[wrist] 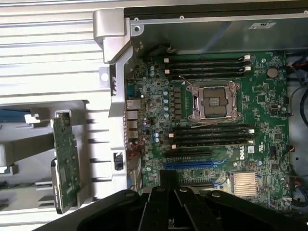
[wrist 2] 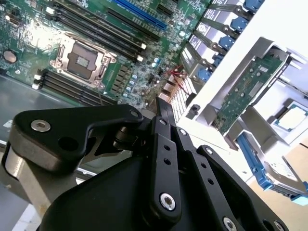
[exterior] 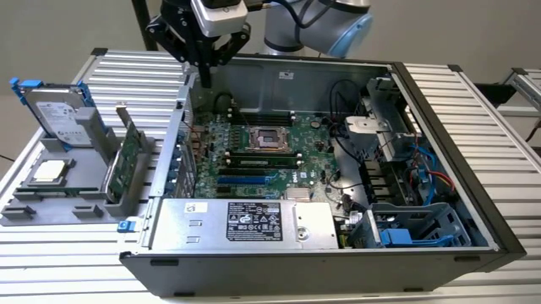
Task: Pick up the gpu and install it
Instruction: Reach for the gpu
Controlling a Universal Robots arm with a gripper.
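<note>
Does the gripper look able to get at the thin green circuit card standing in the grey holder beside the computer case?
Likely yes. The gpu stands on edge with its top edge uncovered; the gripper, shut and empty, hangs above the case wall beside it, nothing between them.

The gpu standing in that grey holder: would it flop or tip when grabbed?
Probably stiff: the gpu is a flat green board with a metal bracket at one end. Likely light, being so thin. It stands on edge in a slot of the holder, so a sideways push might tilt it, and its exposed parts look fragile.
</note>
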